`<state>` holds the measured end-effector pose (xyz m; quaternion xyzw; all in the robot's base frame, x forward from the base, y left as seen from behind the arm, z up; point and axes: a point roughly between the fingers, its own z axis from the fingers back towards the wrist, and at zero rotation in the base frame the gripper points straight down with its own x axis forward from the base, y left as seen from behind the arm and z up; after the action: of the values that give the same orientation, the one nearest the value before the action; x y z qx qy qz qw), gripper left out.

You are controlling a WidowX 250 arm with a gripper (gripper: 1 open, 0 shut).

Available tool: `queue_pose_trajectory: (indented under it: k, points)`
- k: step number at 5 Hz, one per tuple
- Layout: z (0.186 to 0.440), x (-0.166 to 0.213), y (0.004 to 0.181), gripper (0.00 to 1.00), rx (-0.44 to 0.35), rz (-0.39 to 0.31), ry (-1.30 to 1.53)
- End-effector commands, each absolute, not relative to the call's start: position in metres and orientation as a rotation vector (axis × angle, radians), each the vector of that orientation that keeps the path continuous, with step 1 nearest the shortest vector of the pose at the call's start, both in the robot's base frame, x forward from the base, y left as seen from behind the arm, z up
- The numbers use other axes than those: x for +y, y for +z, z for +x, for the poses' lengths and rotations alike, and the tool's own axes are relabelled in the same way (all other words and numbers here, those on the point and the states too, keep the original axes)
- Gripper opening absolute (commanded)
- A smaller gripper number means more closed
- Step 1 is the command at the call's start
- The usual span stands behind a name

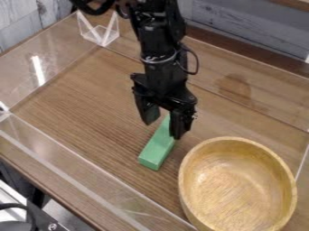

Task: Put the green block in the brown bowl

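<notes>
I am holding my gripper [164, 123] pointing straight down with its two black fingers [145, 112] spread wide apart, and nothing is clamped between them. They are hanging over the far end of the green block [157, 147], one finger on each side of it; I cannot tell whether the tips are touching the block or the wood beneath.

The green block is lying flat on the wooden table [85, 99] directly below my fingers, its long side running from under my fingertips toward the camera, so most of it is showing in front of my gripper. It is sitting outside the bowl.

The brown bowl [238, 182] is standing nearer the camera than my gripper and off to the picture's right, close beside the block's near end, with a narrow strip of table showing between them. Nothing is lying in the bowl.

Above my gripper, my black arm [157, 41] is rising toward the top of the picture. A low clear wall [72, 176] is running around the table's edge, and a small clear stand [99, 32] is sitting at the far left, well away from my gripper.
</notes>
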<state>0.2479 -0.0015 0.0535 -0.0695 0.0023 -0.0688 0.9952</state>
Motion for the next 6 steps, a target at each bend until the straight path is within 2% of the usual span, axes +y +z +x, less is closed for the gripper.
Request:
queue_pose_trajectory:
  k: [1, 4, 5, 6]
  points:
    - [0.259, 0.001, 0.057, 1.0, -0.047, -0.135, -0.143]
    - [0.259, 0.001, 0.034, 1.0, -0.049, -0.137, -0.157]
    - [0.26, 0.0, 0.031, 0.0, -0.048, -0.139, -0.157]
    - [0.259, -0.001, 0.033, 0.0, -0.039, -0.14, -0.159]
